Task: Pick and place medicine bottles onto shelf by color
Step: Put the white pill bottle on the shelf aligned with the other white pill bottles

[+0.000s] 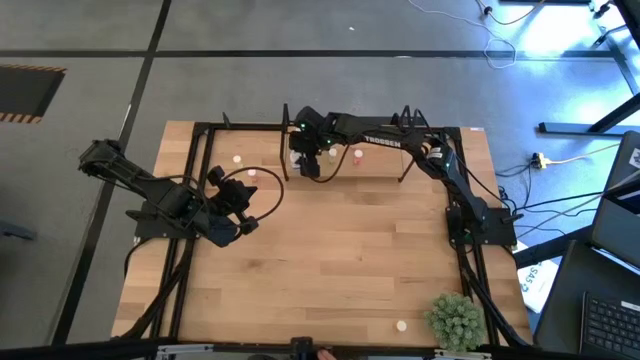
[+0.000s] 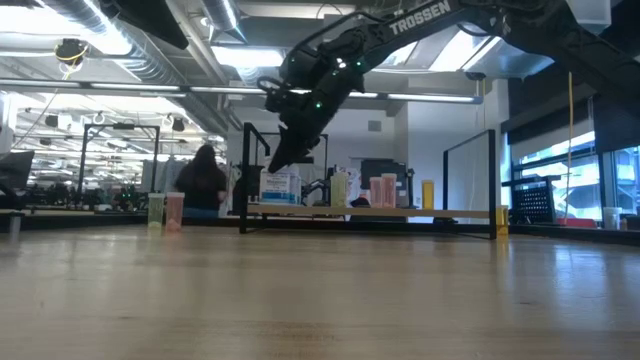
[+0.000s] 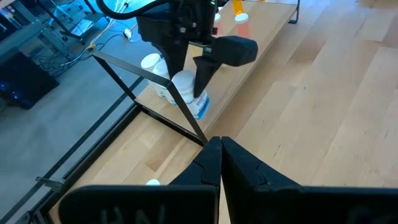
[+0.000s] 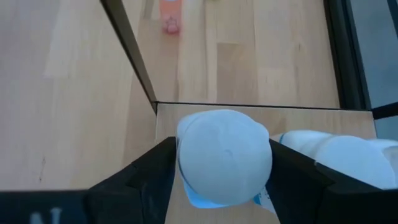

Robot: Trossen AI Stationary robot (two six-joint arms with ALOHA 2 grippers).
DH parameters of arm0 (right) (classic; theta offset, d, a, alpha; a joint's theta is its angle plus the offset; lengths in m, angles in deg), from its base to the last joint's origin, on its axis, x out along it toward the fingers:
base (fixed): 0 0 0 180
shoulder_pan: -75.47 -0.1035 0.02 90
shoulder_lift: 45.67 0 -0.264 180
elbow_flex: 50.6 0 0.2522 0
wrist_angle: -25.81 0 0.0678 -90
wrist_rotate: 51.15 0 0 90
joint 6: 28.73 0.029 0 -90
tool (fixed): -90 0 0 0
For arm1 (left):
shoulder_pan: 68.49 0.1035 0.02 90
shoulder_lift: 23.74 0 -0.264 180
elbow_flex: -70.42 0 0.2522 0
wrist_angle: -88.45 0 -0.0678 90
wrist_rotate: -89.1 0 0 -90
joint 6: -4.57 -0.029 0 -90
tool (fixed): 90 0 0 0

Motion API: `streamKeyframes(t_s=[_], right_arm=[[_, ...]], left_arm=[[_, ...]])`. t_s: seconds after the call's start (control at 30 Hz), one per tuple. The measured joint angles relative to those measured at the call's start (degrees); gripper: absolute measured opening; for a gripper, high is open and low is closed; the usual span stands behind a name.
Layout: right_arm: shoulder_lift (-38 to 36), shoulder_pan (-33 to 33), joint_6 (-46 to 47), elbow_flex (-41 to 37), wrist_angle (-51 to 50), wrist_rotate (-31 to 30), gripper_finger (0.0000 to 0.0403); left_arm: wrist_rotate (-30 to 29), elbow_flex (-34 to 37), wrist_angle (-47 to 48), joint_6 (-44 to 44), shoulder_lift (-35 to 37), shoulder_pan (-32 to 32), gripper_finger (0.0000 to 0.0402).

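Observation:
The shelf (image 1: 372, 168), a pale base between thin black end frames, stands at the table's far middle. My right gripper (image 4: 224, 163) reaches over its left end and is shut on a chunky white bottle (image 4: 224, 155) with a blue label. A second white bottle (image 4: 339, 155) stands right beside it on the shelf base. Small pink bottles (image 2: 382, 190) stand farther right along the shelf. Two small bottles (image 1: 237, 158) (image 1: 252, 172) rest on the table left of the shelf. My left gripper (image 3: 221, 163) hovers shut over the table's left part, holding nothing. My right gripper pinches the white bottle by the two sides of its white cap (image 4: 186, 155), one finger on each side. The fingers (image 3: 202, 71) come slanting down from above. The bottle's bottom (image 2: 280, 200) is at the shelf base; whether it rests there or hangs just clear does not show.
The shelf's black end frame (image 3: 155, 102) slants close in front of the held bottle. A green bushy plant (image 1: 455, 320) stands at the near right corner, with one small bottle (image 1: 401, 325) beside it. A wide bare stretch of wood lies in the table's middle (image 1: 340, 260).

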Motion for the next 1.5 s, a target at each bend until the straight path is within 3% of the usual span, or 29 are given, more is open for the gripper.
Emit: streamKeyframes(t_s=[0.9, 1.27, 1.5], right_arm=[[0.0, -0.2, 12.0, 0.0, -0.2, -2.2, 0.0224], [-0.1, -0.3, 11.9, 0.0, -0.5, -0.9, 0.028], [-1.6, -0.8, 13.3, 0.0, -0.8, 0.1, 0.0287]], left_arm=[[0.0, 0.0, 0.0, 0.0, 0.0, 0.0, 0.0], [0.0, 0.0, 0.0, 0.0, 0.0, 0.0, 0.0], [0.0, 0.0, 0.0, 0.0, 0.0, 0.0, 0.0]])
